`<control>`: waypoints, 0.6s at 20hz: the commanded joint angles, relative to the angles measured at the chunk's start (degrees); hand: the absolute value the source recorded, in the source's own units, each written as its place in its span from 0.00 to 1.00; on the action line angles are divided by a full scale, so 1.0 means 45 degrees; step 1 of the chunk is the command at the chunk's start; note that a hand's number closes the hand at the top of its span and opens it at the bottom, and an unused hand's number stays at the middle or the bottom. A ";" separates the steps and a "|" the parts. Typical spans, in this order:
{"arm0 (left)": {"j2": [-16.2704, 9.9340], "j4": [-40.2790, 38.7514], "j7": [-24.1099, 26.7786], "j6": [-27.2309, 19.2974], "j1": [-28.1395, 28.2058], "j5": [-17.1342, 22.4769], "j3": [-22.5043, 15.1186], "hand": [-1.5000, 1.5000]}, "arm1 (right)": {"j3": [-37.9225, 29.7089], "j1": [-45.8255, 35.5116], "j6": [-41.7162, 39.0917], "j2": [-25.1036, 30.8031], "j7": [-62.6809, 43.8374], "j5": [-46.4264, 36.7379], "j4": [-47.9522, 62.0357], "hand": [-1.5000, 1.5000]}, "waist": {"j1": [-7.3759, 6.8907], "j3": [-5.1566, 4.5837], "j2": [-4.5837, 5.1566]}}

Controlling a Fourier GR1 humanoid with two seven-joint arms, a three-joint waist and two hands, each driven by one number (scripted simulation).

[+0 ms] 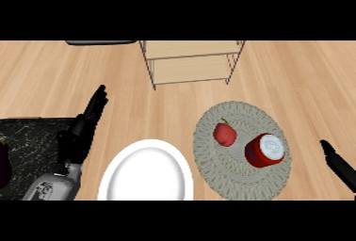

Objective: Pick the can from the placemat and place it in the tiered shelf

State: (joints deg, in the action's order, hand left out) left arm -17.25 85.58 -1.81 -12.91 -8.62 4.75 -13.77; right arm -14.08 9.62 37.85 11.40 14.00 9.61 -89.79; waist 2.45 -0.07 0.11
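The can is upright on the placemat [240, 181].

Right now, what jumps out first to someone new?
The red can and a red pepper sit side by side on the round grey placemat, right of centre. A white plate lies to its left, and the wooden shelf stands at the far edge.

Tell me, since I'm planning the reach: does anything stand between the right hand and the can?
Nothing visible does. The right hand is just right of the can, with only bare placemat and counter between. The red pepper lies on the can's far side.
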 commanded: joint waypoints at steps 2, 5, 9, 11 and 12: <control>0.0402 -0.0286 -0.0427 0.0153 -0.0560 -0.0210 -0.0079 0.50 | 0.0659 0.2213 -0.1591 0.0190 -0.0283 0.0218 -0.2364 0.00 | -0.0307 0.0007 -0.0052; 0.0324 -0.0487 0.0139 0.0499 -0.0373 -0.0048 -0.0001 0.50 | 0.1725 0.2817 -0.1941 0.1569 -0.2277 -0.0998 -0.3158 0.00 | -0.0396 -0.0015 -0.0029; 0.0488 -0.0485 0.0077 0.0519 -0.0393 -0.0397 -0.0301 0.50 | 0.2453 0.2431 -0.1408 0.3033 -0.5764 -0.2740 -0.5058 0.00 | -0.0578 -0.0025 -0.0006; 0.0488 -0.0039 0.0071 0.0550 0.0048 -0.0255 -0.0197 0.50 | 0.2640 0.2667 -0.1568 0.3487 -0.7308 -0.3301 -0.5867 0.00 | -0.0626 -0.0017 -0.0025; 0.0207 -0.0414 0.0330 0.0746 -0.0291 -0.0186 0.0176 0.50 | 0.2638 0.2773 -0.2002 0.3964 -0.8057 -0.3346 -0.6105 0.00 | -0.0589 -0.0023 -0.0009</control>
State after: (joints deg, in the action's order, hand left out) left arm -15.52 83.41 -1.13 -10.70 -10.20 3.73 -13.91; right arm -3.78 21.63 30.75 23.77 -10.49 -1.44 -111.85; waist 0.27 -0.17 0.04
